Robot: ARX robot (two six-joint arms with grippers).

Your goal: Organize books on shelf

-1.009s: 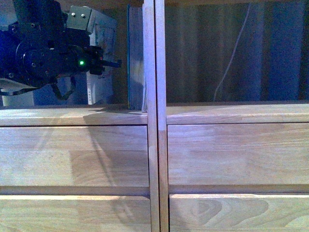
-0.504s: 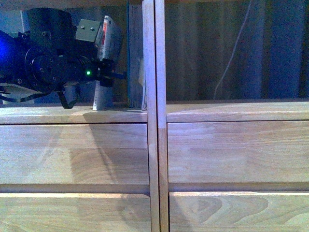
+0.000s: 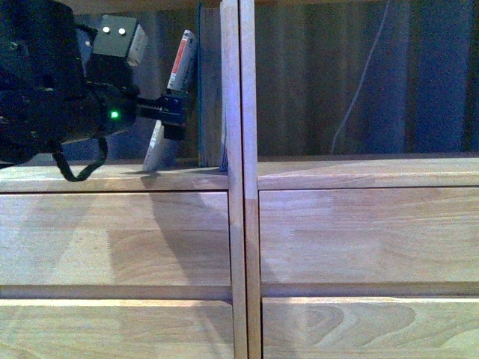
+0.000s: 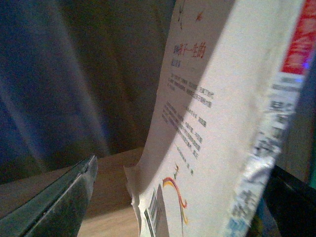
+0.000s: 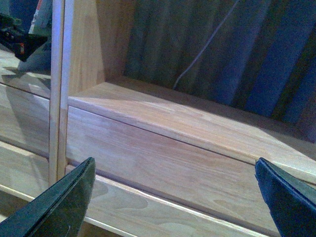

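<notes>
Front: shelf (image 3: 238, 179), light wood, w/ central divider (image 3: 241, 112) and flat drawer fronts (image 3: 120, 239) below the cubbies. L cubby: L arm (image 3: 52, 82), dark, green LED lit. L gripper (image 3: 174, 114) at the paperback (image 3: 174, 101); paperback tilted, foot on cubby floor, top leaning toward divider, red marks on spine. Teal book (image 3: 200, 82) upright just beside divider, paperback's top near it; contact can't tell. R cubby: dark ribbed back, thin pale cord (image 3: 359, 82) hanging.

L wrist: paperback (image 4: 207, 123) fills the gap between the 2 fingers (image 4: 64, 202), pale cover, printed text, red spine mark. Jaws wide apart, one each side of the book; whether either finger bears on the cover can't tell.

R wrist: R gripper (image 5: 173, 197) spread wide, holding nothing, facing drawer front (image 5: 163, 163) under R cubby. Divider (image 5: 58, 89) at one side; cord (image 5: 197, 54) on back wall.
</notes>
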